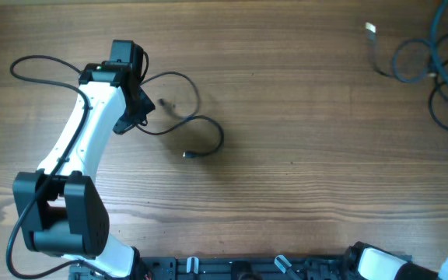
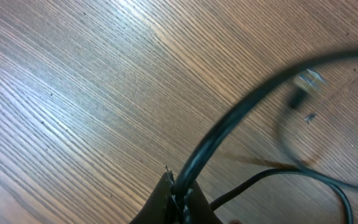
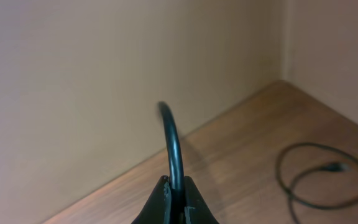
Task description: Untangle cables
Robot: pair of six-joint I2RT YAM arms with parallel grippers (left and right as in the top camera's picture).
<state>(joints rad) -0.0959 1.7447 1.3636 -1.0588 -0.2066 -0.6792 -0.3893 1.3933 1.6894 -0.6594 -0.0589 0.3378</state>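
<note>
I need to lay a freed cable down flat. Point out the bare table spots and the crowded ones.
Free: the wide middle of the table, between the looped cable held by the left gripper and the cable pile in the far right corner. Also the near strip between left arm and right arm. Crowded: around that loop and that pile.

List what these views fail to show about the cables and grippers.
- Overhead: left gripper fingertips are hidden under its own black body.
- Overhead: cable pile is cut off by the right edge.
- Left wrist: plug is blurred, so its type is unreadable.
- Right wrist: right gripper pinches a cable whose ends lie outside the picture.
</note>
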